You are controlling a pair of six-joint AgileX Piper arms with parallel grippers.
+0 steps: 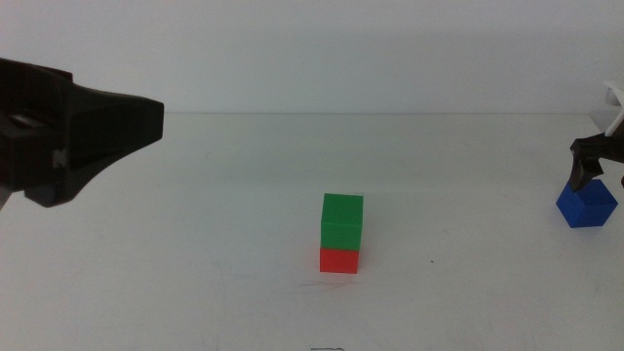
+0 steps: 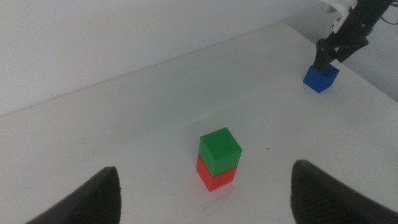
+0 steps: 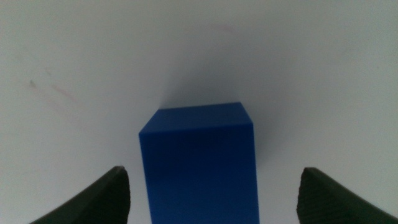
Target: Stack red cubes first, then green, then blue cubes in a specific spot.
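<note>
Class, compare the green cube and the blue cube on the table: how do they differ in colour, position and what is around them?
The green cube is bright green and sits atop the red cube; the blue cube is deep blue and rests on the table. The green one stands free at mid-table; the blue one, at the right edge, lies between the open right gripper jaws. Both look the same size.

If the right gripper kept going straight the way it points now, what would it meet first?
Most likely the blue cube. It sits centred between the open jaws of the right gripper, with nothing in between. In the middle view the gripper hangs just above the cube, though exact clearance is unclear.
</note>
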